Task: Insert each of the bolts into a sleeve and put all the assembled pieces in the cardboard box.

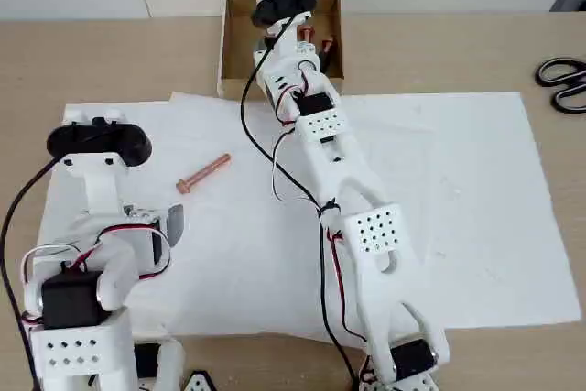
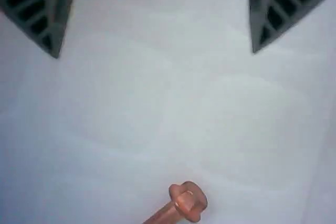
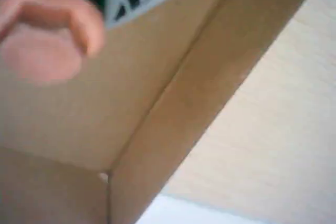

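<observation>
Copper-coloured flanged metal bolt (image 1: 203, 174): loose on the white paper sheet (image 1: 458, 208), left of centre, no sleeve on it; we judge it not yet done.
Open brown cardboard box (image 1: 225, 52), top centre: copper pieces (image 1: 307, 34) inside, count and sleeving hard to make out.
Left pincer (image 2: 155, 51): released, above the paper near the bolt.
Right pincer (image 1: 277, 43): in the box, largely hidden by its arm; we cannot tell its grasp.

Seen from above, the right arm (image 1: 325, 148) hides much of the cardboard box (image 1: 236, 48) at upper centre; scissors (image 1: 569, 87) are cut off at the right edge. The left wrist view crops the bolt (image 2: 181, 205).
</observation>
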Robot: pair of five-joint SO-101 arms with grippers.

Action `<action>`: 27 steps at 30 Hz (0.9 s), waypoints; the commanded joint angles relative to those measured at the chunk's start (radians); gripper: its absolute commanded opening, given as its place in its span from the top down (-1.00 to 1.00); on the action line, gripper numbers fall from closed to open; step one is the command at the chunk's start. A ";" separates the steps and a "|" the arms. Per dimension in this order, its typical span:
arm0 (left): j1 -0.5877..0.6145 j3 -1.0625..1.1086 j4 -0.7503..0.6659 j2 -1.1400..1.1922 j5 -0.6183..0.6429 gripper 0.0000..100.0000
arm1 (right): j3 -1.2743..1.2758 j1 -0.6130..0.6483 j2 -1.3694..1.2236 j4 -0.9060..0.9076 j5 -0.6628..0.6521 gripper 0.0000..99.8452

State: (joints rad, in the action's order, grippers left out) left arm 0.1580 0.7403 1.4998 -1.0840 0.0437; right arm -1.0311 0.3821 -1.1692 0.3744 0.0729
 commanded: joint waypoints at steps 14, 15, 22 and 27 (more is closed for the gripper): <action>0.000 -0.039 0.003 -0.014 -0.002 0.56 | -0.628 -0.061 0.038 0.524 -0.009 0.58; 0.000 -0.039 0.003 -0.014 -0.002 0.56 | -0.661 -0.070 0.039 0.581 -0.009 0.58; 0.000 -0.039 0.002 -0.014 -0.002 0.56 | -0.654 -0.113 0.236 1.027 -0.008 0.58; 0.000 -0.038 0.000 -0.014 -0.002 0.56 | -0.651 -0.111 0.343 1.271 -0.003 0.58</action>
State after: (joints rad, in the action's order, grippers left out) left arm 0.1580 0.7403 1.4998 -1.0856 0.0437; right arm -1.6310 0.2823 -0.9421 1.5267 0.0729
